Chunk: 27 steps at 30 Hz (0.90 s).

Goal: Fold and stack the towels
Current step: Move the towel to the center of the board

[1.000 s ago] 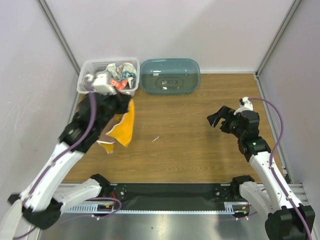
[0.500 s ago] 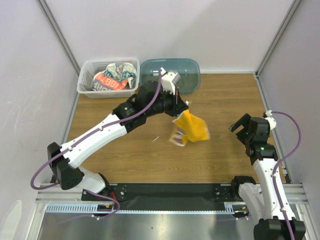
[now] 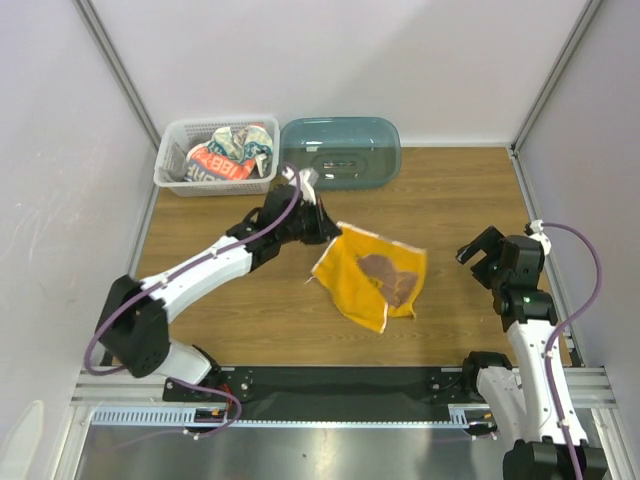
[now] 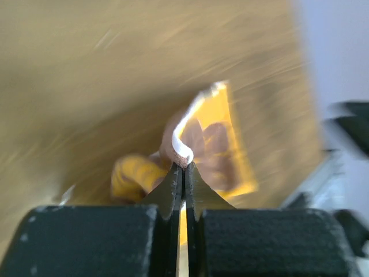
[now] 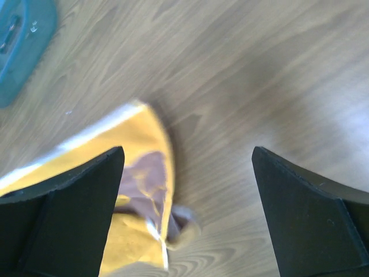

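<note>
Orange-and-brown soft cloth towel (image 3: 370,275) lies rumpled; my left gripper (image 4: 183,167) pinches its pale edge, my right gripper (image 3: 478,246) hangs spread. Spreading step, I judge: next, draw it flat.

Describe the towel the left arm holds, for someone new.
On the wooden table, in front of the translucent teal oval tub, one cloth lies mid-table. It is the orange-and-brown towel pinched by the left gripper, the only towel outside the white lattice basket.

The orange, brown-patched cloth towel (image 4: 216,144) is being smeared by blur in the left wrist view and cut off at the right wrist view's lower edge.
</note>
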Tool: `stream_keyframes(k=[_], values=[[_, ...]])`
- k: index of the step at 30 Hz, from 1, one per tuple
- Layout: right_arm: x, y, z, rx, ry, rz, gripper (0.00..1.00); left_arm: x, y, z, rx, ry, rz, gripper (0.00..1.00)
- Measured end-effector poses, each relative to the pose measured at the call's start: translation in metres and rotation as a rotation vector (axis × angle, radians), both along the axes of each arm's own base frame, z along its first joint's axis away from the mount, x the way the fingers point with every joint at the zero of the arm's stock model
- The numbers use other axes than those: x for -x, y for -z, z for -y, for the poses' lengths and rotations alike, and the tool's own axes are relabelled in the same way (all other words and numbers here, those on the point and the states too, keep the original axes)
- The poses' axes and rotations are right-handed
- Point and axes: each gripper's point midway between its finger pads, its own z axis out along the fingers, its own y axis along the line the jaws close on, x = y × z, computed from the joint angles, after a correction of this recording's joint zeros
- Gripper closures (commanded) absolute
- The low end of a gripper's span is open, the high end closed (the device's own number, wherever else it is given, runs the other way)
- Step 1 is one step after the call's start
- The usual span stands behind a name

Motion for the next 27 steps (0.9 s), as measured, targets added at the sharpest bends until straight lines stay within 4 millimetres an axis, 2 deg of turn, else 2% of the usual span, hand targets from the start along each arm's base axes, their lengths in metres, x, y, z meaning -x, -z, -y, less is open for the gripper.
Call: stream_keyframes(k=[3, 5, 7, 8, 9, 10, 11, 14, 17, 22, 24, 25, 27], values=[[-0.008, 0.004, -0.013, -0.017, -0.074, 0.001, 0.01, 0.002, 0.064, -0.020, -0.108, -0.029, -0.121, 0.98], [-0.012, 0.009, -0.026, -0.022, -0.135, -0.007, 0.02, 0.001, 0.090, -0.033, -0.177, -0.053, -0.165, 0.95], [-0.017, 0.012, -0.042, -0.023, -0.202, -0.010, 0.02, -0.003, 0.102, -0.042, -0.226, -0.066, -0.170, 0.74], [-0.020, 0.013, -0.052, -0.024, -0.241, -0.008, 0.02, -0.005, 0.106, -0.047, -0.251, -0.075, -0.167, 0.58], [-0.023, 0.015, -0.062, -0.023, -0.279, -0.009, 0.02, -0.008, 0.109, -0.052, -0.278, -0.085, -0.164, 0.27], [-0.025, 0.017, -0.071, -0.024, -0.312, -0.011, 0.01, -0.012, 0.111, -0.056, -0.304, -0.094, -0.159, 0.10], [-0.027, 0.020, -0.079, -0.025, -0.342, -0.020, 0.02, -0.014, 0.112, -0.060, -0.328, -0.109, -0.162, 0.01], [-0.032, 0.029, -0.097, -0.028, -0.402, -0.046, 0.03, -0.019, 0.109, -0.071, -0.368, -0.158, -0.167, 0.00], [-0.040, 0.034, -0.112, -0.027, -0.443, -0.062, 0.06, -0.013, 0.105, -0.081, -0.367, -0.203, -0.175, 0.00], [-0.055, 0.038, -0.133, -0.025, -0.494, -0.066, 0.10, 0.035, 0.115, -0.113, -0.314, -0.267, -0.209, 0.00], [-0.062, 0.043, -0.141, -0.024, -0.512, -0.083, 0.15, 0.050, 0.122, -0.122, -0.290, -0.284, -0.217, 0.01], [-0.064, 0.048, -0.146, -0.022, -0.521, -0.097, 0.22, 0.055, 0.128, -0.125, -0.284, -0.291, -0.224, 0.02], [-0.066, 0.055, -0.153, -0.020, -0.538, -0.123, 0.30, 0.064, 0.139, -0.130, -0.272, -0.302, -0.234, 0.05]])
